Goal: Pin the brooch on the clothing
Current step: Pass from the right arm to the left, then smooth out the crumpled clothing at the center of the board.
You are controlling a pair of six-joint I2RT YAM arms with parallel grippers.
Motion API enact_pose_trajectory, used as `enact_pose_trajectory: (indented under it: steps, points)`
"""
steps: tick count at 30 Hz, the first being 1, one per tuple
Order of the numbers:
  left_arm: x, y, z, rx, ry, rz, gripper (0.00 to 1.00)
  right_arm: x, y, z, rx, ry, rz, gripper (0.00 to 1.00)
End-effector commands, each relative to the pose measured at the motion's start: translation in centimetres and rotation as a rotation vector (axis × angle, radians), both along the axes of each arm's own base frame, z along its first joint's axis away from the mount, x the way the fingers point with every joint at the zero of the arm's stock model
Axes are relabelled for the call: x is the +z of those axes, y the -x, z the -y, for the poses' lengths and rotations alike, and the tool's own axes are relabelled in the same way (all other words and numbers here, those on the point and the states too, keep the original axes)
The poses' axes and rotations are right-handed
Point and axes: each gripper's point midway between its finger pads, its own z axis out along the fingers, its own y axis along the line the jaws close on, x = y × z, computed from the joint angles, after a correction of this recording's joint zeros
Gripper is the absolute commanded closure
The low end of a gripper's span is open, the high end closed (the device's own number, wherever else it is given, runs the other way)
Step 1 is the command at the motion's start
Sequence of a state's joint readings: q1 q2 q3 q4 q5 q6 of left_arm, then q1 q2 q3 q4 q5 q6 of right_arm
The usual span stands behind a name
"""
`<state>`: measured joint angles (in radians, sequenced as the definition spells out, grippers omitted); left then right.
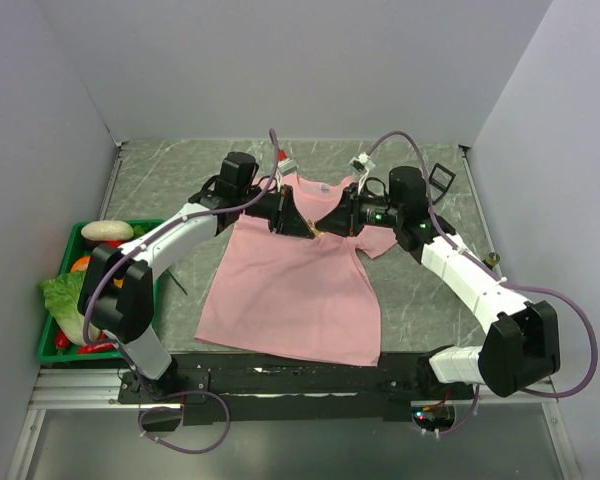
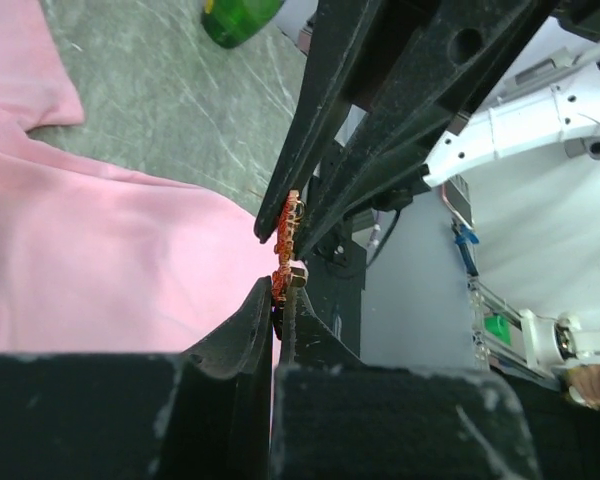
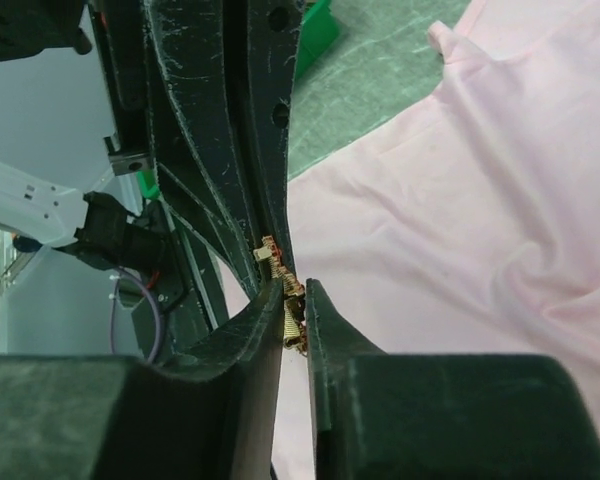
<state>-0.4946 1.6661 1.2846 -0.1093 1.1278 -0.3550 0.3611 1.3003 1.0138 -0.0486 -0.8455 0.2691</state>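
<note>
Both arms meet tip-to-tip over the neck end of the clothing [image 1: 290, 290], which lies flat mid-table [image 1: 180, 180] w/ its collar toward the far edge. The brooch [image 2: 288, 225] sits right at that junction, edge-on between the two sets of fingers.

Your left gripper [image 2: 280, 295] is pressed together, pinching the brooch's lower end, prob. the pin/clasp side. I read that as the anchor grip, so the piece can't twist while the other arm works.

Your right gripper [image 3: 295, 295] has its jaws a little apart w/ the brooch in the gap. You can't tell from these views whether either pad bears on it, so don't count on that side for support.

Arms come in from opposite sides, prob. so each wrist cam sees the brooch past its own fingers.

Not clear if the pin has caught any fabric. Treat it as unpinned and approx. mid-task.

Green crate [image 1: 75, 232] at the left edge is well apart, no concern.
</note>
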Motion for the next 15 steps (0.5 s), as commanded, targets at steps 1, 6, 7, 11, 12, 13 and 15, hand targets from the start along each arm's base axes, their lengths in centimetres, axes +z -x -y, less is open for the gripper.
enact_pose_trajectory:
  steps: [1,6,7,11,12,13,15]
  points:
    - [0.5,-1.5,0.2,0.07,0.0,0.071,0.99,1.9,-1.7,1.6,-0.08,-0.025,0.046,0.67]
    - [1.1,-2.5,-0.5,0.144,0.006,0.108,0.99,2.0,-2.5,3.4,-0.127,-0.021,0.04,0.6]
    - [1.1,-2.6,-0.6,0.151,0.004,0.111,0.99,1.9,-2.6,3.7,-0.128,-0.017,0.045,0.61]
    - [0.9,-3.7,-1.0,0.221,-0.03,0.136,0.99,0.2,-4.6,6.3,-0.293,0.058,-0.006,0.51]
    - [0.7,-3.8,-1.2,0.236,-0.047,0.135,0.99,-0.4,-5.4,7.4,-0.356,0.078,-0.033,0.49]
    - [0.5,-4.6,-1.4,0.282,-0.073,0.144,0.99,-1.8,-5.7,8.7,-0.429,0.112,-0.112,0.48]
    - [0.3,-5.1,-1.7,0.314,-0.097,0.155,0.99,-4.3,-8.1,13.2,-0.664,0.213,-0.193,0.47]
